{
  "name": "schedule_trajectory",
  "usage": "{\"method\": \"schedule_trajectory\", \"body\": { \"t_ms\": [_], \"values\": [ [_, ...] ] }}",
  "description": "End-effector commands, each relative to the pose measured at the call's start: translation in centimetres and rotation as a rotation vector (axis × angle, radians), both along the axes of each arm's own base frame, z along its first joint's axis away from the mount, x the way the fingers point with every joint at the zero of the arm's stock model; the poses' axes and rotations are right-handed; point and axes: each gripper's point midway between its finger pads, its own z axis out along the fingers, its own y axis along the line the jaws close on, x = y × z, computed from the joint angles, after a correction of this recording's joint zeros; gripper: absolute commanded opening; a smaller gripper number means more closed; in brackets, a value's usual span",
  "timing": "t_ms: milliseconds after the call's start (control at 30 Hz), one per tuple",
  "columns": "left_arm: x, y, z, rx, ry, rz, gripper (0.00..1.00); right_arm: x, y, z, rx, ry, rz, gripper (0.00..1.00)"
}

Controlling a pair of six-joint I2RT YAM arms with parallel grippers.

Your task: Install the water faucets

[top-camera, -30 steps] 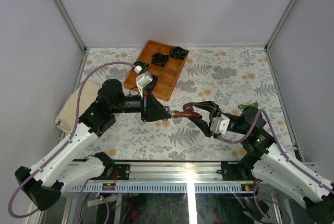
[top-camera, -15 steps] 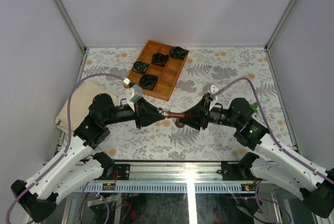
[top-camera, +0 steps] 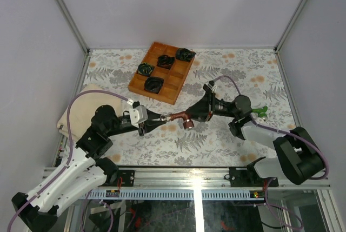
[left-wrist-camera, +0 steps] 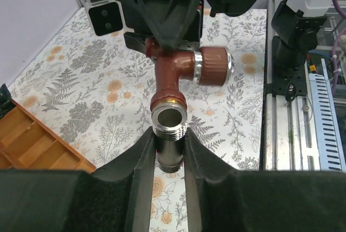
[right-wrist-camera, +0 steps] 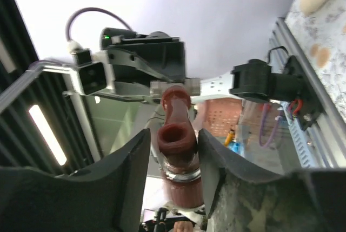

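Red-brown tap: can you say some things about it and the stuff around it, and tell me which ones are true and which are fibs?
1. The dark red-brown tap-shaped faucet is held up between two grippers. True.
2. The left gripper pinches the faucet's silvery threaded end. True.
3. The right gripper is wide open and holds nothing. False: it is only partly open, around the red-brown faucet's body.
4. The bright green faucet lies inside the wooden tray. False: it shows beside the right arm, well away from the tray.
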Motion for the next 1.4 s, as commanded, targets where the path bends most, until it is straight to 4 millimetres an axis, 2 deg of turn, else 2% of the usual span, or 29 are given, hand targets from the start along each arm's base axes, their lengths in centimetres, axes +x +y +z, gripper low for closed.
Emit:
{"method": "schedule_trajectory", "body": {
  "t_ms": [0, 33, 67, 100, 133, 167, 267, 367, 467, 567, 633, 767, 933, 1067, 1200, 1367],
  "values": [
    [-1.0, 0.0, 0.9, -0.021, -0.048, -0.048, 0.00, -2.0, -2.8, 7.3, 0.255, -0.101, 0.017, 0.54],
    [-0.8, 0.0, 1.1, -0.032, -0.038, -0.038, 0.00, -2.0, -2.7, 7.0, 0.230, -0.114, 0.002, 0.58],
    [-0.6, -0.1, 1.4, -0.050, -0.023, -0.025, 0.00, -1.4, -2.4, 5.7, 0.167, -0.078, -0.022, 0.61],
    [-0.4, -0.1, 1.7, -0.068, -0.006, -0.008, 0.00, -1.6, -2.4, 5.5, 0.138, -0.137, -0.046, 0.64],
    [-0.2, -0.1, 2.1, -0.091, 0.010, 0.008, 0.00, -0.9, -2.1, 3.8, 0.046, -0.085, -0.080, 0.67],
    [0.0, -0.1, 2.5, -0.111, 0.030, 0.021, 0.00, -0.5, -2.1, 2.7, -0.022, -0.113, -0.123, 0.69],
    [0.2, -0.2, 3.8, -0.169, 0.072, 0.040, 0.00, 1.9, -3.7, 0.2, -0.272, -0.241, -0.344, 0.72],
    [0.0, -0.3, 4.5, -0.194, 0.119, 0.037, 0.00, 3.3, -6.2, 1.4, -0.376, -0.457, -0.536, 0.74],
    [-0.2, -0.4, 5.0, -0.216, 0.183, 0.034, 0.00, 3.1, -8.0, 3.7, -0.381, -0.818, -0.640, 0.75],
    [-0.1, -0.5, 5.1, -0.205, 0.275, 0.034, 0.00, 1.9, -9.0, 5.5, -0.376, -1.237, -0.675, 0.77],
    [0.0, -0.6, 5.3, -0.184, 0.342, 0.029, 0.00, 1.2, -9.3, 5.7, -0.405, -1.515, -0.658, 0.82],
    [-0.1, -0.6, 7.0, -0.161, 0.476, -0.025, 0.00, 0.8, -10.1, 5.7, -0.502, -1.900, -0.634, 0.87],
    [0.1, -0.4, 8.1, -0.155, 0.691, -0.102, 0.00, 1.1, -11.0, 6.8, -0.595, -2.122, -0.643, 0.92],
    [0.5, -0.5, 8.2, -0.159, 0.777, -0.121, 0.00, 1.7, -11.8, 8.1, -0.651, -2.171, -0.709, 0.91],
    [0.6, -0.8, 8.5, -0.170, 0.825, -0.134, 0.00, 1.7, -11.2, 8.3, -0.647, -2.280, -0.643, 0.89],
    [1.4, -0.9, 8.5, -0.183, 0.883, -0.109, 0.00, 2.3, -10.2, 8.1, -0.634, -2.324, -0.586, 0.87]
  ]
}}
